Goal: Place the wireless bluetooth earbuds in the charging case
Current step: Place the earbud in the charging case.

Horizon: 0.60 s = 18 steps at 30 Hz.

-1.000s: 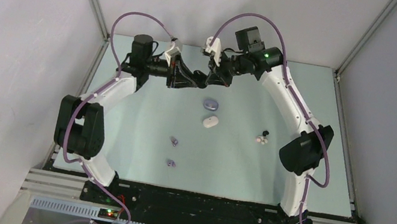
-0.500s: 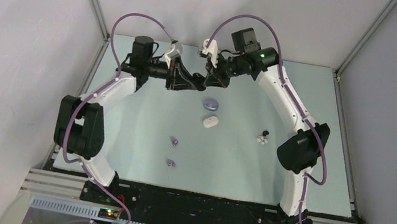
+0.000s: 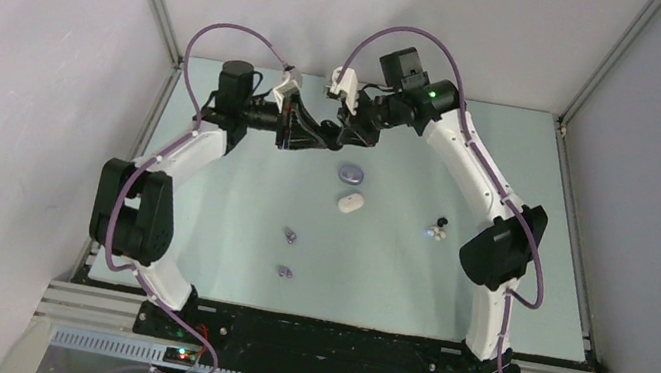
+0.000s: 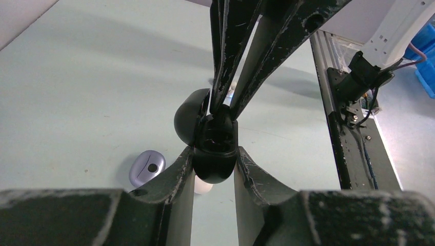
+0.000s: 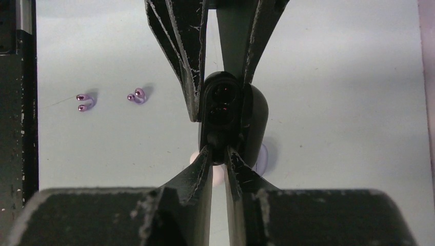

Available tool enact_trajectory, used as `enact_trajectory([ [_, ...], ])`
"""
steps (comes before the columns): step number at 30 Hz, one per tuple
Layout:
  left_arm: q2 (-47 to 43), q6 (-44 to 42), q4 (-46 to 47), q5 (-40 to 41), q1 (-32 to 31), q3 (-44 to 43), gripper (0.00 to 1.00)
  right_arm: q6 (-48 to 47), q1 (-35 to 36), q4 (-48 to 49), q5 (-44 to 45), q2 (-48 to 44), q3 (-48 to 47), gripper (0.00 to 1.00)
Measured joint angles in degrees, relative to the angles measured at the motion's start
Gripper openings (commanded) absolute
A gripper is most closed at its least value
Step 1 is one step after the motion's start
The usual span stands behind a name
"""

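- The left gripper [image 4: 215,149] is clamped on the base of the black charging case [image 4: 216,166] and holds it above the table [image 3: 236,181], at the far middle.
- The case's lid [image 4: 189,122] stands open, swung to one side.
- The right gripper [image 5: 219,155] meets the case from the opposite side, with its fingertips at the rim of the open base.
- Its jaws stand narrow, nearly together. The tips blend into the dark case, so I cannot tell whether a bud sits between them.
- Two wells with small reddish dots show inside the base in the right wrist view.
- The farther lavender earbud [image 3: 290,236] and the nearer lavender earbud [image 3: 285,271] lie loose on the table, near each other and left of centre.
- A cluster of white and black earbuds [image 3: 438,230] lies to the right, well apart from them.
- A lavender case [image 3: 350,173] and a white case [image 3: 350,202] lie shut, just beside each other and below the grippers.
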<state>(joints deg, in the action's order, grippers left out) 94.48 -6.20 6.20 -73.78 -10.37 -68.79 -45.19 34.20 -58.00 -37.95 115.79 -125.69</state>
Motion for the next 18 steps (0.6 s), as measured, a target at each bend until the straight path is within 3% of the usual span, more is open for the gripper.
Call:
enact_trajectory([
  [7,0.0,1.0,1.6,0.2,0.1,0.5,0.0,0.4,0.5,0.7,1.7,-0.7,0.1,0.36],
  [18,0.0,3.5,3.6,0.3,0.2,0.5,0.0,-0.4,-1.0,-3.8,-1.8,-10.1,1.2,0.4],
])
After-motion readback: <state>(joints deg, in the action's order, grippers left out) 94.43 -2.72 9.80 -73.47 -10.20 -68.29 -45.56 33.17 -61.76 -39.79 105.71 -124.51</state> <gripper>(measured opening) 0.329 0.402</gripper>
